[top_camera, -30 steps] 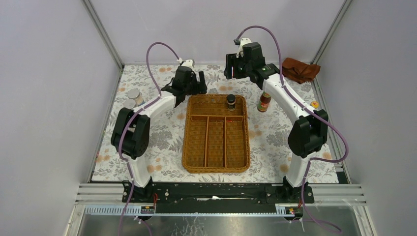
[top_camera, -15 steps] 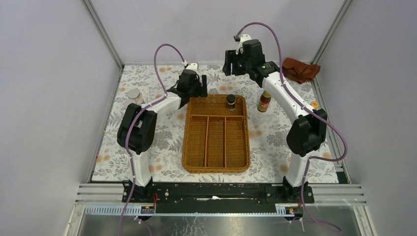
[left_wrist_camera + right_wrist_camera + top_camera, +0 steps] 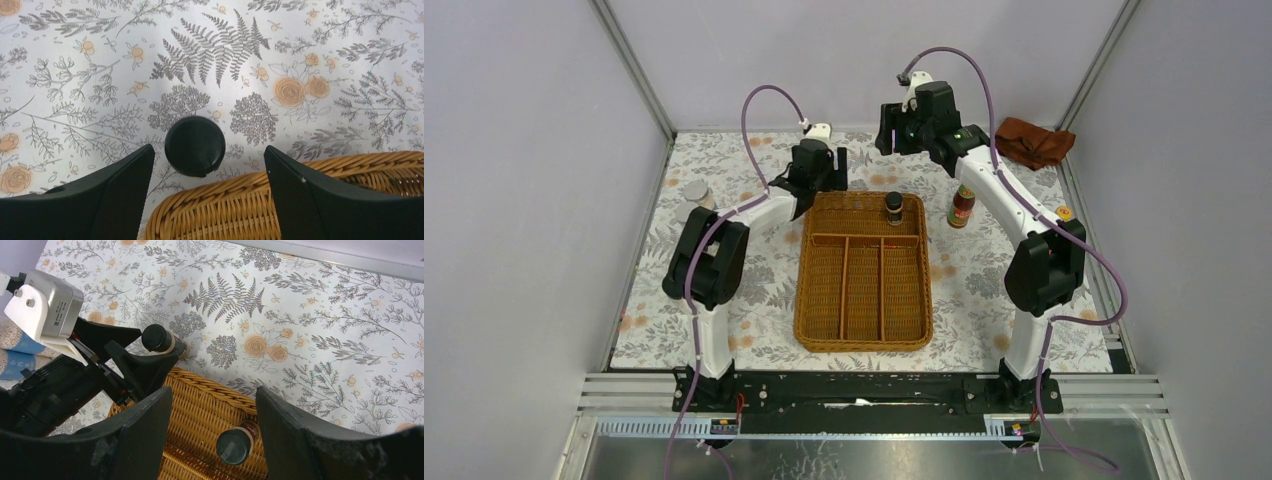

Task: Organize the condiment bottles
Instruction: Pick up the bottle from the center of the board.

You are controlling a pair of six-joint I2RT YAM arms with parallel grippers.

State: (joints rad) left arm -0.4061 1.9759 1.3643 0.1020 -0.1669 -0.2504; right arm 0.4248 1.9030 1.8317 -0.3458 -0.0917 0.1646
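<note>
A small dark bottle with a black cap stands on the floral mat just outside the wicker tray's far left corner. My left gripper hangs over it, open, with a finger on each side and a gap to both. In the right wrist view the same bottle shows in front of the left gripper. A second black-capped bottle stands in the tray's far compartment. My right gripper is open and empty above it. A red sauce bottle stands right of the tray.
The wicker tray lies mid-table, with three long compartments. Two silver-lidded shakers stand at the mat's left edge, behind my left arm. A rust-brown cloth lies at the far right corner.
My left gripper has swung right and farther back to the tray's far left corner, and its jaws have narrowed a little. The right arm has barely shifted.
</note>
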